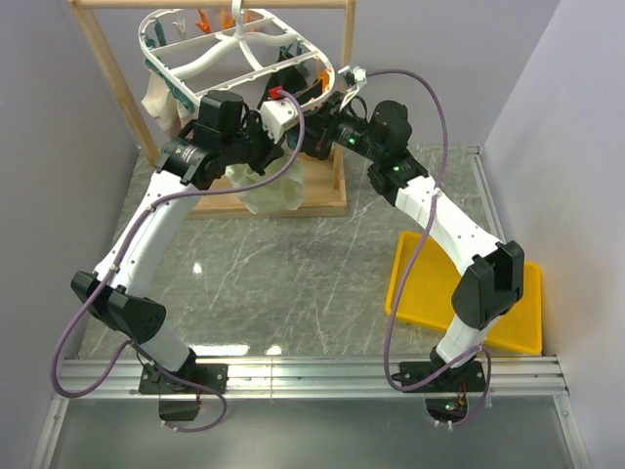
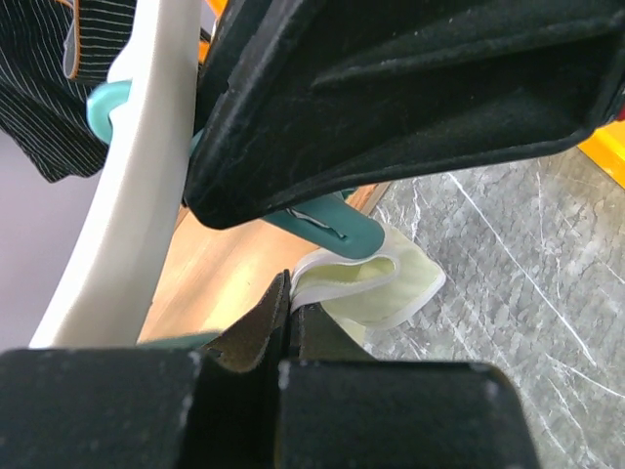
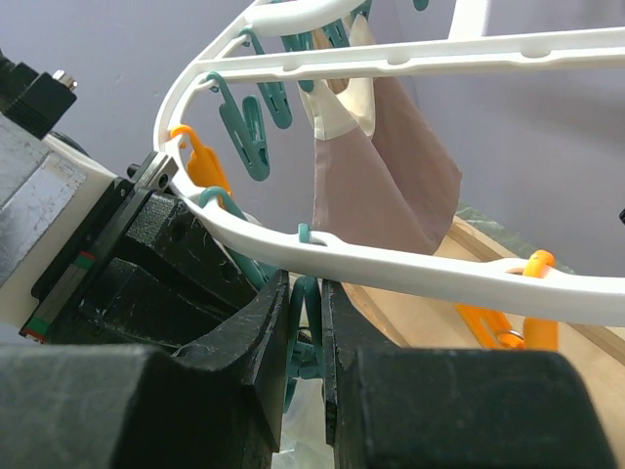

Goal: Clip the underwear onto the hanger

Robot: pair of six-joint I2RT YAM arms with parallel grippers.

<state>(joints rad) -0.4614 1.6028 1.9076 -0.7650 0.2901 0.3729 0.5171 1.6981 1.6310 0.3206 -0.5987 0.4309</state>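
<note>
The white hanger [image 1: 239, 49] hangs from the wooden rack, ringed by teal and orange clips. The pale cream underwear [image 1: 273, 195] hangs below my two grippers. In the left wrist view my left gripper [image 2: 290, 293] is shut on the white waistband edge of the underwear [image 2: 381, 283], just under a teal clip [image 2: 332, 220]. My left gripper [image 1: 271, 154] sits under the hanger's near rim. My right gripper [image 3: 305, 313] is shut on the handles of a teal clip [image 3: 311, 327] that hangs from the hanger's rim [image 3: 391, 269]. My right gripper [image 1: 305, 145] is close beside the left one.
A beige-pink cloth [image 3: 381, 186] and a black striped garment [image 2: 49, 78] hang on the hanger. Orange clips [image 3: 200, 161] dangle beside the held clip. The wooden rack's base [image 1: 322, 200] lies under the underwear. A yellow tray [image 1: 430, 283] lies at the right.
</note>
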